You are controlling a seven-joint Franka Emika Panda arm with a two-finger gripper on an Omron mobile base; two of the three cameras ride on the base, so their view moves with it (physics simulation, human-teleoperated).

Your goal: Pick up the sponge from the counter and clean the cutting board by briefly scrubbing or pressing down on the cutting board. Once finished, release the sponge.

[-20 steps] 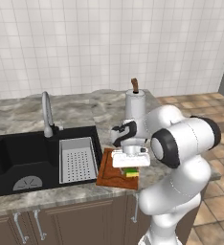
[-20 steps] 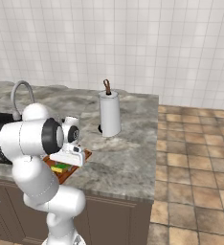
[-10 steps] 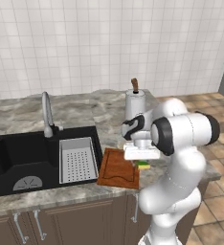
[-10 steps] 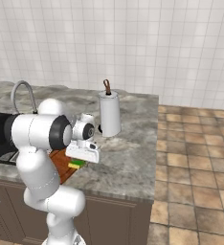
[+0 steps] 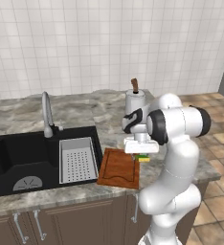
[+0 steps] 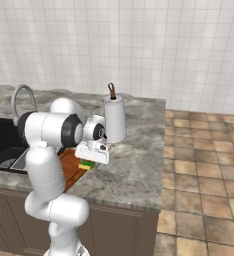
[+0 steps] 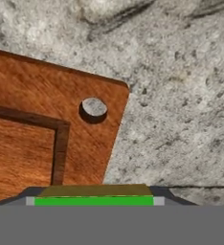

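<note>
The green and yellow sponge (image 5: 143,158) hangs just off the right edge of the reddish-brown cutting board (image 5: 117,168), a little above the marbled counter (image 5: 85,112). My gripper (image 5: 142,154) points down and is shut on it. In the right base view the sponge (image 6: 87,165) sits under the white hand, beside the board (image 6: 70,168). The hand view has the sponge (image 7: 94,200) pinched at the bottom between the finger tips. Beyond it lie the board's corner (image 7: 32,134) with its round hole and the bare counter (image 7: 181,105).
A paper towel roll on a holder (image 5: 134,102) stands on the counter just behind the hand. Left of the board lies the black sink (image 5: 18,158) with a grey perforated tray (image 5: 77,160) and a faucet (image 5: 47,115). The counter ends at the right, over tiled floor (image 6: 204,165).
The arm has swung right and moved slightly toward the wall with the sponge in its grip, from over the middle of the board to its right edge. Nothing else moved.
</note>
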